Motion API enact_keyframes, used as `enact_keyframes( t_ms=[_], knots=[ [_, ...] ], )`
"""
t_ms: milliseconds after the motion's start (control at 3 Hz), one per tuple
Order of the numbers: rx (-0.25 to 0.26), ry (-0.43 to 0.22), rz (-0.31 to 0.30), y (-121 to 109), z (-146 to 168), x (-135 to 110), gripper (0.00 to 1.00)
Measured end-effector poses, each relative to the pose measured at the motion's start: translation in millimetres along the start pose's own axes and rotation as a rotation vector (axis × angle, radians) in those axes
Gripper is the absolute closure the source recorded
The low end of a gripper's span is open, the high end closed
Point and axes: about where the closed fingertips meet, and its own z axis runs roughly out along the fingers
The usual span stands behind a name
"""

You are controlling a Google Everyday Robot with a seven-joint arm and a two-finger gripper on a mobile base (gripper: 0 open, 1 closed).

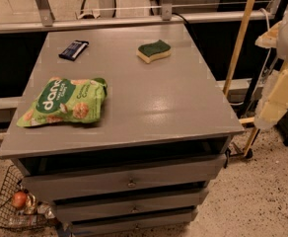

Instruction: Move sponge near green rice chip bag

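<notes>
The sponge, dark green on top over pale yellow foam, lies flat on the far right part of the grey cabinet top. The green rice chip bag lies flat near the front left edge, well apart from the sponge. My gripper shows as a pale cream shape at the right edge of the camera view, off the cabinet's right side and holding nothing that I can see.
A dark blue flat wrapped bar lies at the far left. The cabinet has drawers in front. A wire basket with an apple sits on the floor at left. A wooden pole stands at right, a metal rail behind.
</notes>
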Motion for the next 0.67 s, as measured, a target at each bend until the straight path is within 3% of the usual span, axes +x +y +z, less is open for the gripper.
enact_keyframes(
  t_ms=[333, 667],
  knots=[
    [0.004, -0.003, 0.001, -1.0, -0.2, -0.6, 0.00],
    [0.019, -0.096, 0.018, -36.7, 20.9, -10.0, 0.00]
  ],
)
